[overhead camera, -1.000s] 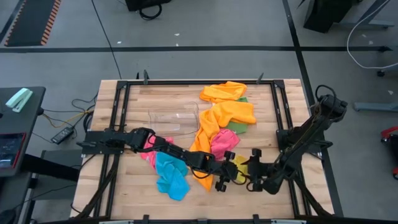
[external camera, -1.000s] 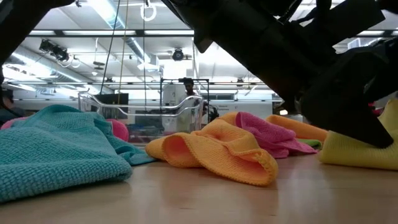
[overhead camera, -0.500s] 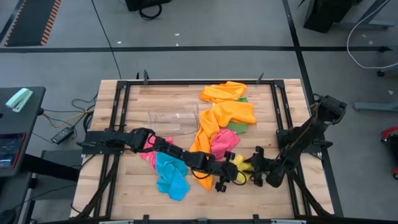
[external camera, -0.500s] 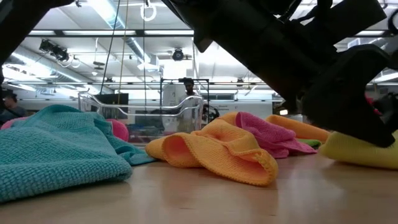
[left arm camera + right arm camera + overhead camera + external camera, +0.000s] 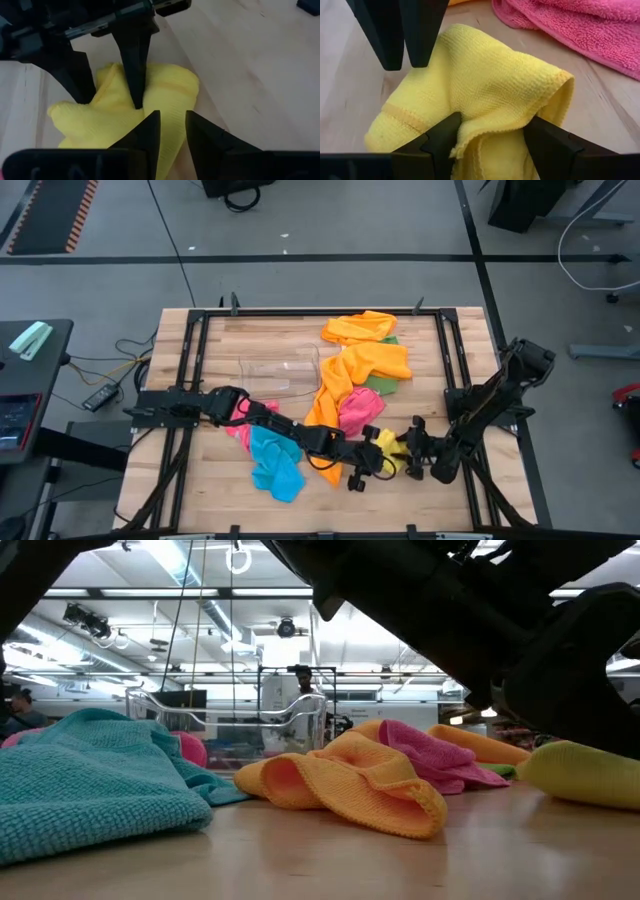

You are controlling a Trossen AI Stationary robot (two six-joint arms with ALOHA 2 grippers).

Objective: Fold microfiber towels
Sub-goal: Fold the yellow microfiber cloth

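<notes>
Together on yellow towel point(image 5: 485, 85), left hand point(image 5: 167, 125) open narrowly, right hand point(image 5: 490, 135) open wider.

At table level you see a teal towel point(image 5: 95, 780) heaped at the left, a crumpled orange towel point(image 5: 350, 780) in the middle with a pink towel point(image 5: 430, 755) behind it, a clear plastic bin point(image 5: 230, 725) farther back, and a yellow towel point(image 5: 585, 772) under dark arm parts at the right.
</notes>
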